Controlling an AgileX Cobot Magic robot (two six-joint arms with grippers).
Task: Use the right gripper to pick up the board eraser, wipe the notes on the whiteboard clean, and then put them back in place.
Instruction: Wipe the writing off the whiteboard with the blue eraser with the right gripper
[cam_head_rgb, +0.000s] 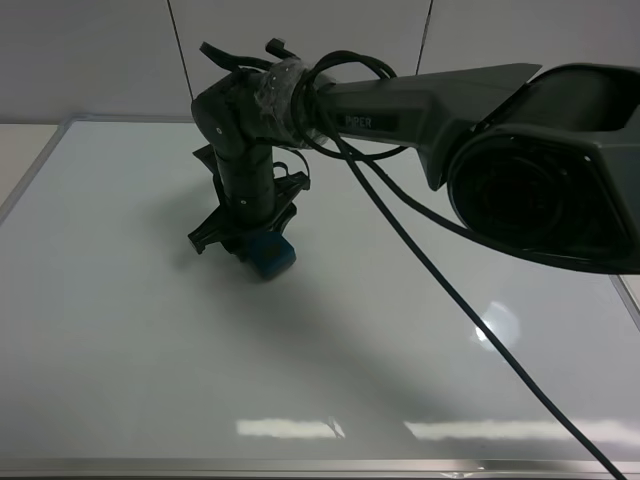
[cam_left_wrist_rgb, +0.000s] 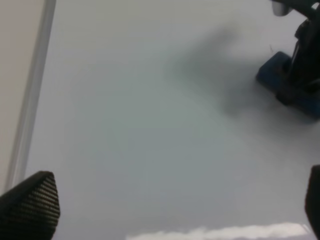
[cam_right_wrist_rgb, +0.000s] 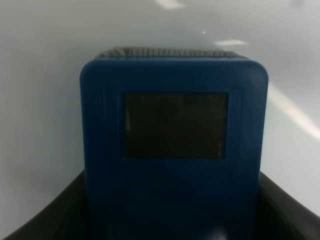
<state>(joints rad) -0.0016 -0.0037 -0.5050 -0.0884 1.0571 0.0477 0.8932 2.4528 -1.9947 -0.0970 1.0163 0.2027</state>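
Note:
My right gripper (cam_head_rgb: 262, 243) is shut on the blue board eraser (cam_head_rgb: 271, 254) and holds it down against the whiteboard (cam_head_rgb: 130, 330), left of the middle. The right wrist view is filled by the eraser (cam_right_wrist_rgb: 172, 150) with a dark square patch on top, the fingers (cam_right_wrist_rgb: 42, 220) at its sides. The left wrist view shows the eraser (cam_left_wrist_rgb: 280, 80) under the black gripper at the far side. No notes show on the board; any under the arm or eraser are hidden. My left gripper (cam_left_wrist_rgb: 175, 205) is open and empty above the board near its left frame, its fingertips (cam_left_wrist_rgb: 30, 202) wide apart.
The silver frame of the board (cam_head_rgb: 30, 175) runs along the left edge and also shows in the left wrist view (cam_left_wrist_rgb: 30, 100). A black cable (cam_head_rgb: 470, 320) hangs from the right arm across the board's right half. A grey wall stands behind.

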